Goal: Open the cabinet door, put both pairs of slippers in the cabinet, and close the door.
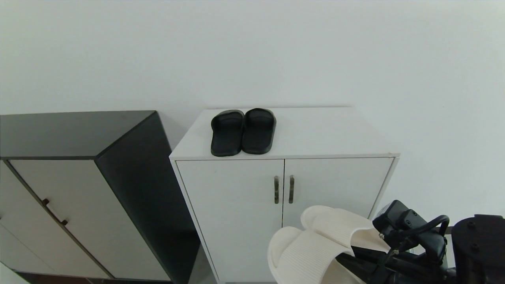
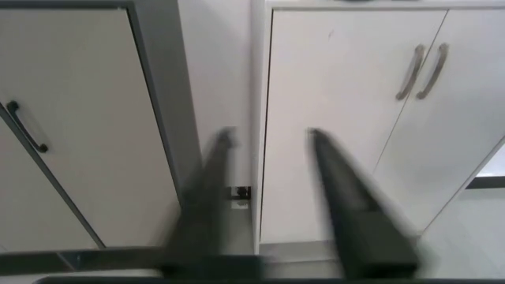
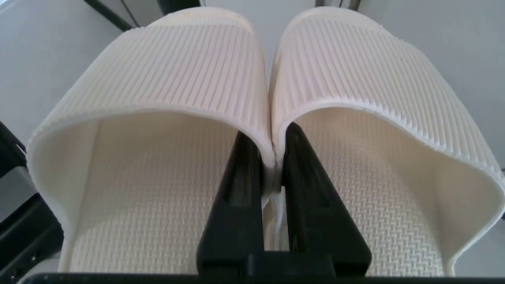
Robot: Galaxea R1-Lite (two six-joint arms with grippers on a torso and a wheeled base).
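Cream ribbed slippers (image 1: 315, 244) sit nearest, low on the right, with the right gripper (image 3: 274, 146) clamped on their touching inner walls. The left gripper (image 2: 270, 138) hangs low, fingers spread and empty, before the white cabinet (image 1: 323, 130). Both doors are shut, with the handles (image 1: 291, 189) side by side at the centre. Black slippers (image 1: 242, 132) lie farther back on its top, by the front edge. Door-opening looks to be the step in hand, so the free gripper needs to hook a handle. A dark cabinet (image 1: 79, 130) just to the left may crowd that side, while the right has open room.

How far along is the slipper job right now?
Nothing is stored yet. In hand: the right gripper is shut on the white slippers, pinching their inner walls together. Left: both cabinet doors are shut, the black slippers lie on the cabinet top, the left gripper hangs open before the doors. Opening, loading, closing remain.
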